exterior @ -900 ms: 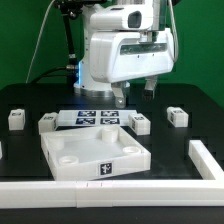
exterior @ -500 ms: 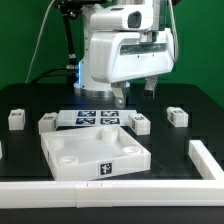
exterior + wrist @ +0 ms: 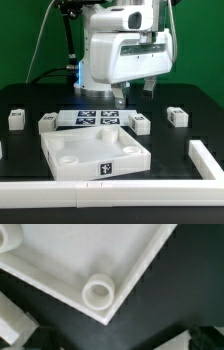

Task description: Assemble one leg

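- The pincer [image 3: 135,94] hangs above the desk [image 3: 170,140], near the marker board's right end. I read its fingers as spread wide, with nothing between them.
- The nearest leg [image 3: 141,123] lies on the desk just beside the marker board's end, on the exterior view's right, apart from the pincer.
- The wrist view shows a corner of the white panel [image 3: 70,263] and its round socket [image 3: 98,290].

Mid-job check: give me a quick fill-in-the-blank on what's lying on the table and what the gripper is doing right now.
1. The gripper hangs above the table with its jaws ___, holding nothing.
2. Counting the leg at the exterior view's right, ___ legs lie on the table.
3. The round socket in the wrist view sits in a corner of the white ___.
Missing words: open; four; panel.
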Robot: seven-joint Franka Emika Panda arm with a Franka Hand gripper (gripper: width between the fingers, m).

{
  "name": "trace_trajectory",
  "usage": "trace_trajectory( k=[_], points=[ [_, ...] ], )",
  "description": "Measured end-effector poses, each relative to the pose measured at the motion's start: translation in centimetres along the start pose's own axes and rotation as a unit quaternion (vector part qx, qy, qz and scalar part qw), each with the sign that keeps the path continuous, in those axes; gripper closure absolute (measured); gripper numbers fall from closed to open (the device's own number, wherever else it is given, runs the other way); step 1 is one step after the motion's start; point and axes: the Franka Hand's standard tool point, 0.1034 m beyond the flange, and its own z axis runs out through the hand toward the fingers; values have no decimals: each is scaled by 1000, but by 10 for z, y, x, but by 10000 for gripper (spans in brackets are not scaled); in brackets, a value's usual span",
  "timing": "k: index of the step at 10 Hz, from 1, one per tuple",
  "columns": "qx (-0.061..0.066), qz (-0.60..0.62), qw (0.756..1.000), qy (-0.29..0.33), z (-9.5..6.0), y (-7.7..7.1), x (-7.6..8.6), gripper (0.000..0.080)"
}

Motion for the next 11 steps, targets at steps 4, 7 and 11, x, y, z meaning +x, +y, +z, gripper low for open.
trace_trajectory(
  k=[4,7,11],
  points=[
    [30,-183,982,-22,12,4,-37,149],
    [38,-180,982,-28,15,5,-43,149],
    [52,-279,958,-29,24,4,-65,149]
  ],
)
